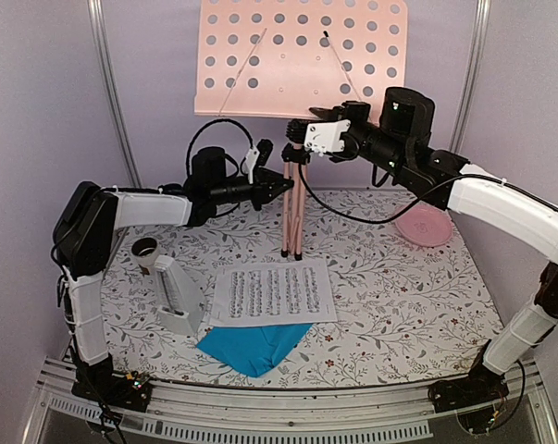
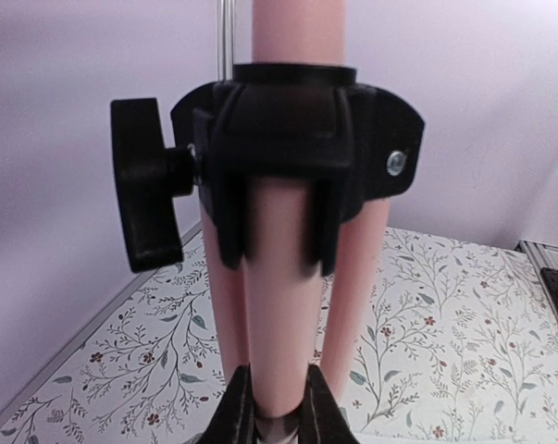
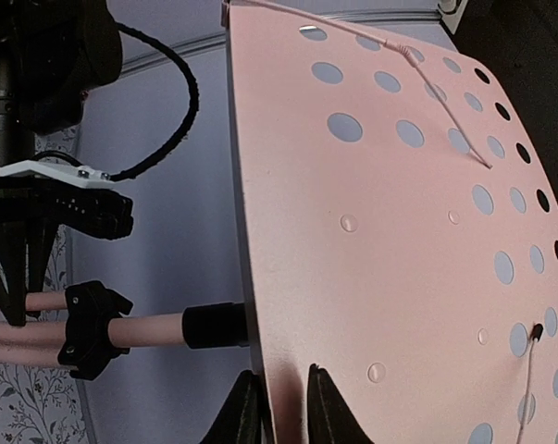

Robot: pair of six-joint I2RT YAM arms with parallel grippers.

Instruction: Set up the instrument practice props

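Note:
The pink music stand stands at the back, its hole-punched tray (image 1: 302, 55) on top and its tripod legs (image 1: 291, 217) on the cloth. My left gripper (image 1: 280, 183) is shut on a pink leg (image 2: 279, 314) just below the black collar (image 2: 288, 139); its fingers close on both sides (image 2: 280, 407). My right gripper (image 1: 308, 129) is opening around the tray's lower edge (image 3: 277, 407), one finger on each face of the tray (image 3: 399, 231). The white music sheet (image 1: 272, 294) lies flat and overlaps the bright blue sheet (image 1: 255, 350). The white metronome (image 1: 179, 296) stands to their left.
A pale cup (image 1: 146, 250) stands behind the metronome. A round pink plate (image 1: 424, 225) lies at the right under my right arm. Purple walls close in the back and sides. The left arm's black cable (image 3: 167, 102) loops near the stand's pole.

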